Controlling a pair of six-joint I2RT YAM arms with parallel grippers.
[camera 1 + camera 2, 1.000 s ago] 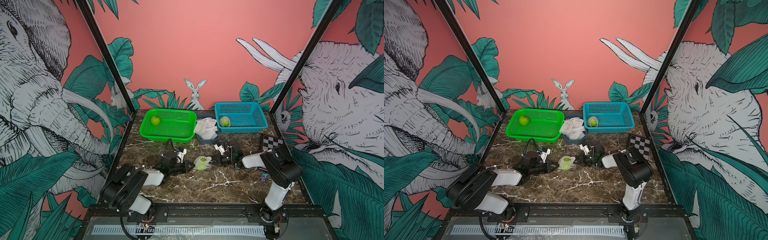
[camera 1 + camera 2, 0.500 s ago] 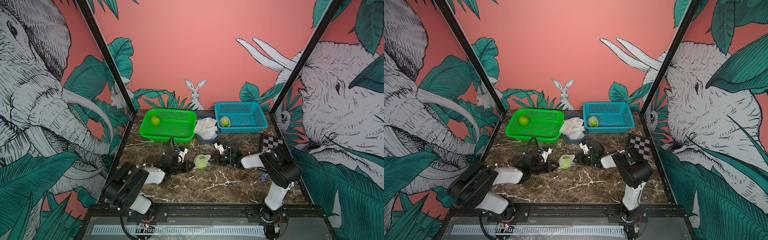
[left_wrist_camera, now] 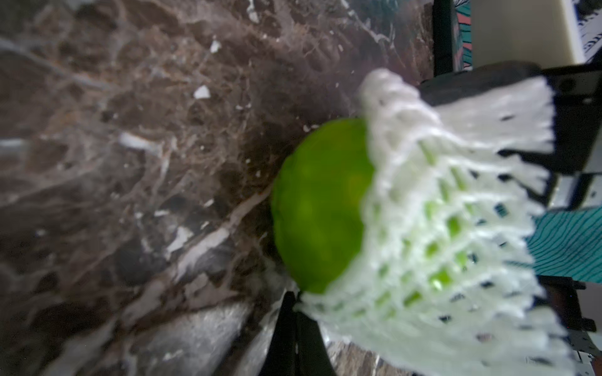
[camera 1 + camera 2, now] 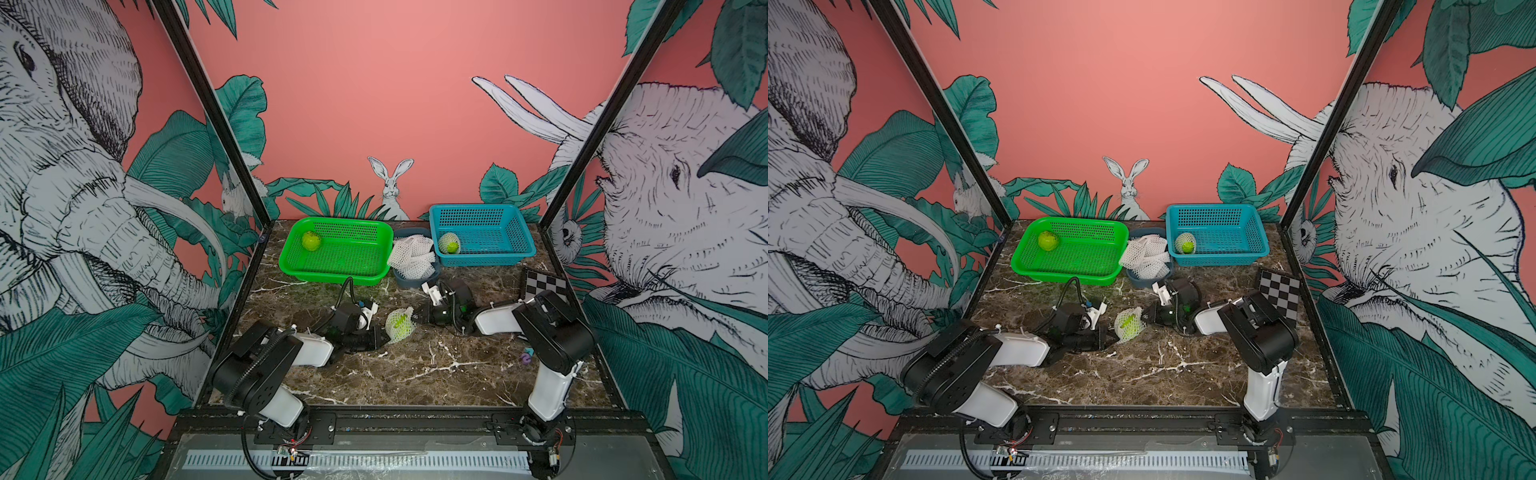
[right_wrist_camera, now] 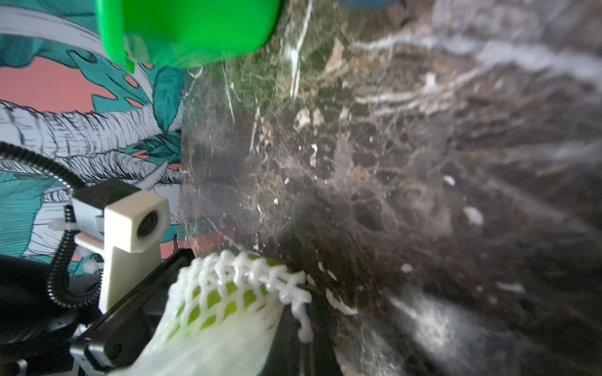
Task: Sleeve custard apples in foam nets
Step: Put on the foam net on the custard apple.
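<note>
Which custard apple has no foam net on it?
The custard apple in the green basket: bare skin. The fruit in the blue basket and the fruit on the table both wear white net.

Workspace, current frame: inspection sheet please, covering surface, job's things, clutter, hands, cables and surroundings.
Surface: dark, white-veined marble tabletop.
Job's things: bare custard apple in green basket; netted apple in blue basket; centre apple partly inside a foam net; spare nets in grey-blue tub.
Clutter: checkerboard card; small purple item.
Hands: left hand and right hand shut, pinching opposite ends of the foam net.
Cables: black ribbed cable loops above left wrist; loose wiring at left base.
Surroundings: pink jungle-print walls; black frame posts.
</note>
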